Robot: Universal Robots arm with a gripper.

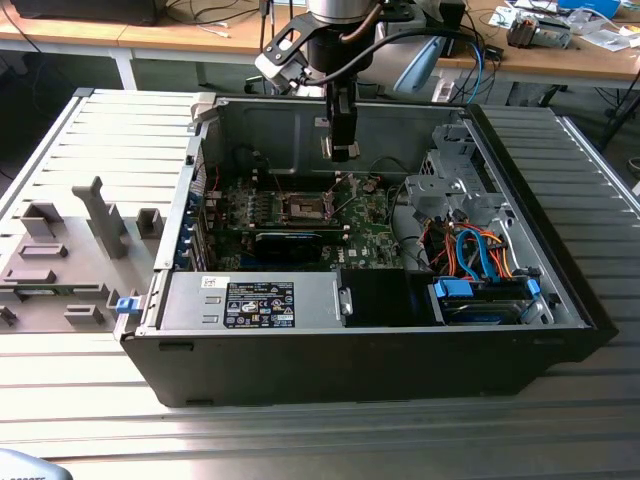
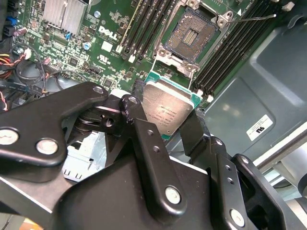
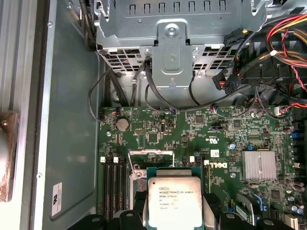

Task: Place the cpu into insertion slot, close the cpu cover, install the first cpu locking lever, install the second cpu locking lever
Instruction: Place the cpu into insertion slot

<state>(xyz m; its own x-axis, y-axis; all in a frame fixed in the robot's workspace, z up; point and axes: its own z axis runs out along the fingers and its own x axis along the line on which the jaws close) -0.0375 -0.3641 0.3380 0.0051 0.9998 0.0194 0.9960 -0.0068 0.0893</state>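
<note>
The gripper clamps the cpu by two opposite edges between matte black fingers. The chip is a flat square with a dull silver lid on a green rim. It hangs over the green circuit board, near the insertion slot, whose dark pin field lies bare inside a silver rim. Black memory slots flank the slot. A finned heatsink and a grey drive cage with loose cables stand around. The open black case lies on a ribbed metal table, with wooden benches behind.

Exterior view overlooks the case; wrist views closely share the motherboard.
</note>
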